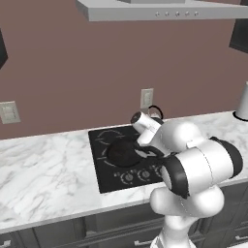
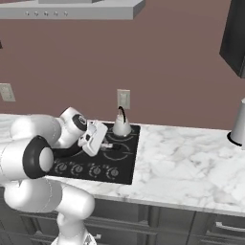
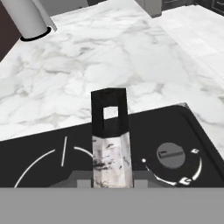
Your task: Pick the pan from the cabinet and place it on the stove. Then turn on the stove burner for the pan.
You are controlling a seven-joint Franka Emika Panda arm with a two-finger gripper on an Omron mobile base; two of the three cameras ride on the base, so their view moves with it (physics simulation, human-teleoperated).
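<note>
Gripper (image 2: 111, 146) jaws are seen clamped on the pan's long pale, black-tipped handle (image 3: 109, 131), low over the stove (image 1: 104, 181). Half the round black pan (image 1: 123, 152) is hidden behind the arm; it lies on the flat glass cooktop, set in veined marble counter (image 2: 191, 162).

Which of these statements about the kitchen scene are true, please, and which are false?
1. The shallow round black frying pan is at the flat black glass cooktop. True.
2. The small white kettle stands on the marble counter, well away from the cooktop. False: it stands at the cooktop's back edge.
3. The claw is closed on the pan's long handle. True.
4. The wall behind is white tile. False: it is plain brownish mauve.
</note>
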